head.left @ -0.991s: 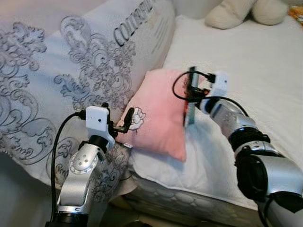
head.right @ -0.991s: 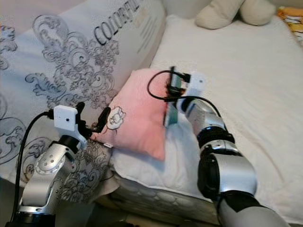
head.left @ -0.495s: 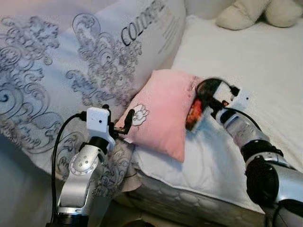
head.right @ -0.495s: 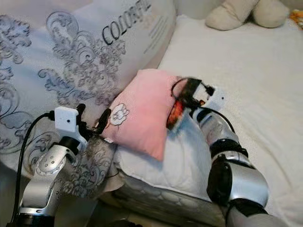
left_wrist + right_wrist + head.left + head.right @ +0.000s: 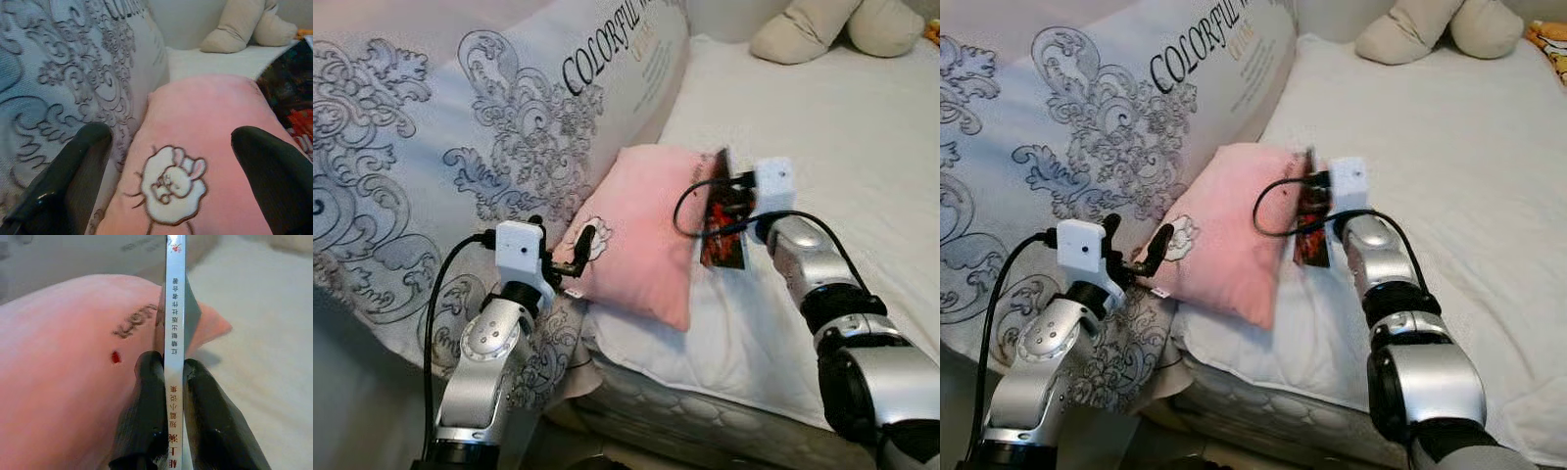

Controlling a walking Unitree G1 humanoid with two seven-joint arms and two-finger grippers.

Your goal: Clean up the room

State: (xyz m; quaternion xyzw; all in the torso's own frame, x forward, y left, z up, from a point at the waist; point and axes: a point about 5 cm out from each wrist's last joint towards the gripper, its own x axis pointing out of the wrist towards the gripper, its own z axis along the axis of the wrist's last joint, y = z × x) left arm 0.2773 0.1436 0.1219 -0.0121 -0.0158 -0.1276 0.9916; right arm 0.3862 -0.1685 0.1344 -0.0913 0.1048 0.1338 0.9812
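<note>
Book point(image 5: 175, 323): a thin volume with a white spine carrying printed characters and a dark cover with red patches; it is standing upright on edge, just beside the pink pillow's right side, above the white bed.
Right pincer point(image 5: 172, 382): its two black fingers are clamping the book's spine from both sides, the arm reaching in over the mattress.
Pink pillow point(image 5: 646, 230): soft and plush, bearing a small white rabbit patch outlined in brown near its lower left corner; it is lying at the bed's edge, leaning against the large pillow.
Left pincer point(image 5: 171, 186): its fingers are standing apart, gripping nothing, pointing at the rabbit patch close to the pink pillow's corner.
Large pillow point(image 5: 460, 147): white-grey with grey scroll ornament and dark lettering, lying to the left.
Bed point(image 5: 842, 117): white sheet over a quilted mattress edge.
Plush toy point(image 5: 832, 24): cream, resting at the far end of the bed.
</note>
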